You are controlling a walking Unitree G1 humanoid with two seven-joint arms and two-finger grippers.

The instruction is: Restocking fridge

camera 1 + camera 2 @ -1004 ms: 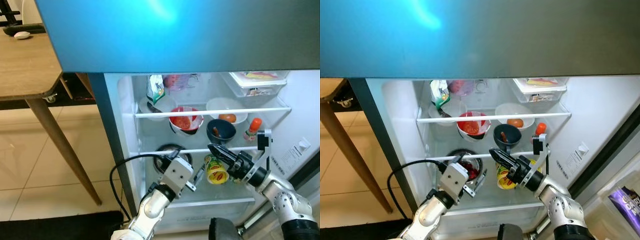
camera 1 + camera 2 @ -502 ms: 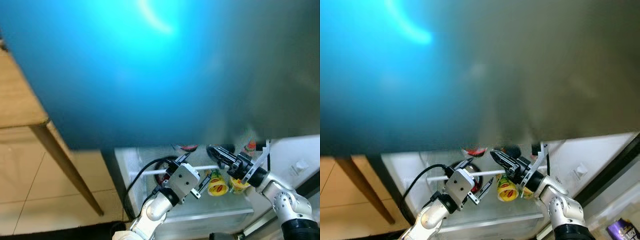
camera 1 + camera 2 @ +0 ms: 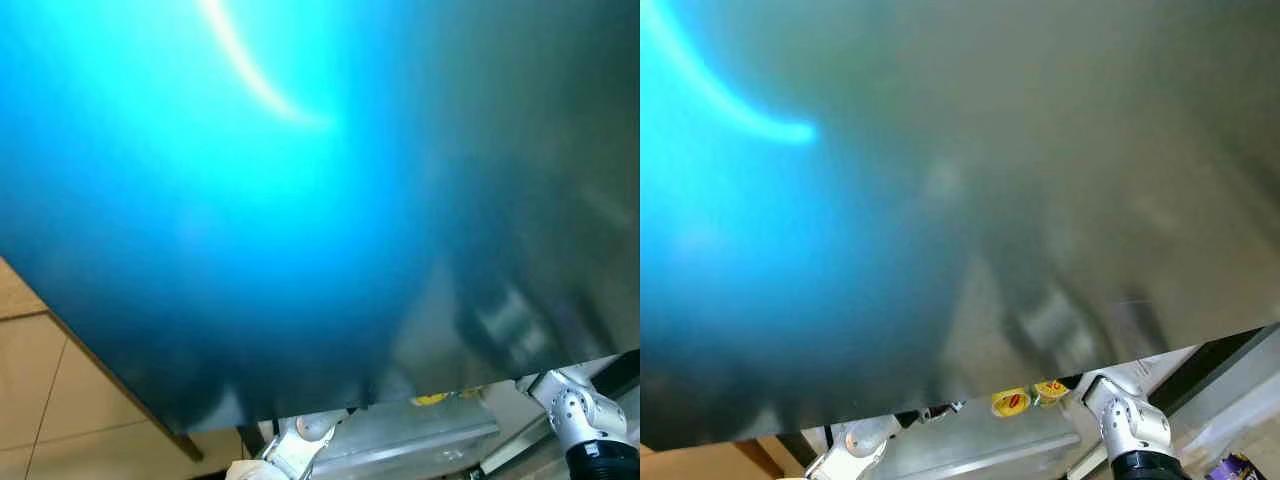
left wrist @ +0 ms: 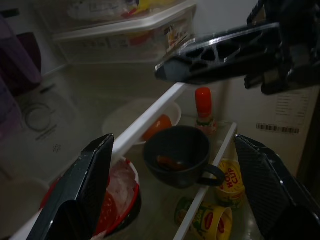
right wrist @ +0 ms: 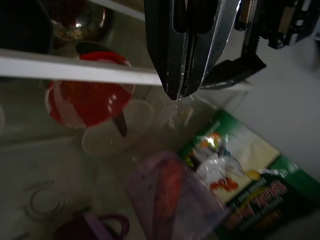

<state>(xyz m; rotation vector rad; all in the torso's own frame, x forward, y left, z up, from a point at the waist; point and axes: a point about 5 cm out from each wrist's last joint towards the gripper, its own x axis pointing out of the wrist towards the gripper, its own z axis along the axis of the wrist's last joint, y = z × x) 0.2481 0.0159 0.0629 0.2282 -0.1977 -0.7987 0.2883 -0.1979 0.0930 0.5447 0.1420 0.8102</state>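
Blurred blue fridge door (image 3: 250, 200) up close

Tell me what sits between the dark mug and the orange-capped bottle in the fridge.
In the left wrist view, nothing sits between the dark mug and the orange-capped bottle; only bare shelf shows there.

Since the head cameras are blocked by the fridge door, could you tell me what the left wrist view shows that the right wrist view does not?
Left wrist view: the open left end effector, a dark cup, a red-capped bottle, a white bowl and two yellow cups.

Right wrist view: a green packet, a purple container and a steel bowl.

Both: the shut right end effector, a white shelf rail and a red bowl, likely the same one.
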